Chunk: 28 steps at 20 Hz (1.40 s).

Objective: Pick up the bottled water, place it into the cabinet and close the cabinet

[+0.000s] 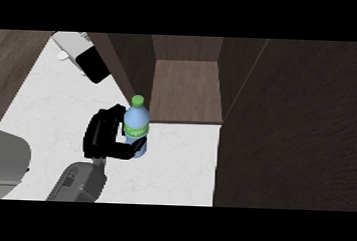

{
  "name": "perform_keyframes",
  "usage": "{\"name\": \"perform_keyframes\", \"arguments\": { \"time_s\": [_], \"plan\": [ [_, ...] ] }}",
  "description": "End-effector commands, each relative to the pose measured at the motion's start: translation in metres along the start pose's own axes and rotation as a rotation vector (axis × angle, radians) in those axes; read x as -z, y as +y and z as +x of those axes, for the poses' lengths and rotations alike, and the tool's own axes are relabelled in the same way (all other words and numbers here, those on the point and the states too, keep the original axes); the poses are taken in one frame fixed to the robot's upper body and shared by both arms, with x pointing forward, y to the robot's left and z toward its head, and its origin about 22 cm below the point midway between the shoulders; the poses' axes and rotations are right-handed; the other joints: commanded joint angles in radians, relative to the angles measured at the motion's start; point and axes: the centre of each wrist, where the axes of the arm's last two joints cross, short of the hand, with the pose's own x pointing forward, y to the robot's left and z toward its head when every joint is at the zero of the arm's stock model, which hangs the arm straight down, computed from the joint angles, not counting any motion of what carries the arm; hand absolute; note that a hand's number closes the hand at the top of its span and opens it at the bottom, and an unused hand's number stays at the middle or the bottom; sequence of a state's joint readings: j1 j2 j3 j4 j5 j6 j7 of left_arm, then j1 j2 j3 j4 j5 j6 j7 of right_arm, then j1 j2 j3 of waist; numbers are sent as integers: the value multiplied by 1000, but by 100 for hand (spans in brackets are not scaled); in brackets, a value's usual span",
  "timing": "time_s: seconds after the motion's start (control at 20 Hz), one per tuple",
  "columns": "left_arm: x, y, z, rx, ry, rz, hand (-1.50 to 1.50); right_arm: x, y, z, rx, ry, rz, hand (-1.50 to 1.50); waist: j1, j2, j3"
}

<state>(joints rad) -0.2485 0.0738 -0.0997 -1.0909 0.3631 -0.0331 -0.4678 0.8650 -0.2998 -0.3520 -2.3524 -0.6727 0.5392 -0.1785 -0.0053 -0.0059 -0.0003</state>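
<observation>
While upright, bottle (136, 125) sits in curled L-hand (107, 135) fingers (130, 150).

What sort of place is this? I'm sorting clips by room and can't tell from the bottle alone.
Most likely a kitchen: a white marbled counter, a dark wood cabinet standing open on it, and a water bottle with a green cap held by the left hand in front of the opening.
</observation>
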Motion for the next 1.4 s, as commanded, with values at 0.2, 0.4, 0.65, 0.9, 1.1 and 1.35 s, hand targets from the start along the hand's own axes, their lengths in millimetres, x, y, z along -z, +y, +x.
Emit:
{"name": "perform_keyframes", "arguments": {
  "time_s": [0.2, 0.4, 0.65, 0.9, 1.1, 1.35],
  "plan": [
    [30, -71, 26, 38, -28, 4, 150, 8, 29, 37, 5, -67, 36, -150, -14, 3, -1],
    [47, -92, 37, 87, -27, 11, 150, 17, 31, 30, 16, -75, 43, -150, -8, 6, -1],
    [57, -120, 32, 200, -16, 76, 150, 19, 17, 35, 12, -86, 73, -150, -21, 6, -1],
    [91, -113, 29, 262, 63, 122, 150, 14, 15, 31, 48, -81, 55, -150, -28, 10, -1],
    [93, -121, 18, 295, 71, 120, 150, 21, 4, 25, 35, -72, 56, -150, -29, 11, -1],
    [125, -124, 31, 260, 71, 158, 150, 17, 1, 21, 76, -66, 54, -150, -44, 16, -1]
  ]
}}
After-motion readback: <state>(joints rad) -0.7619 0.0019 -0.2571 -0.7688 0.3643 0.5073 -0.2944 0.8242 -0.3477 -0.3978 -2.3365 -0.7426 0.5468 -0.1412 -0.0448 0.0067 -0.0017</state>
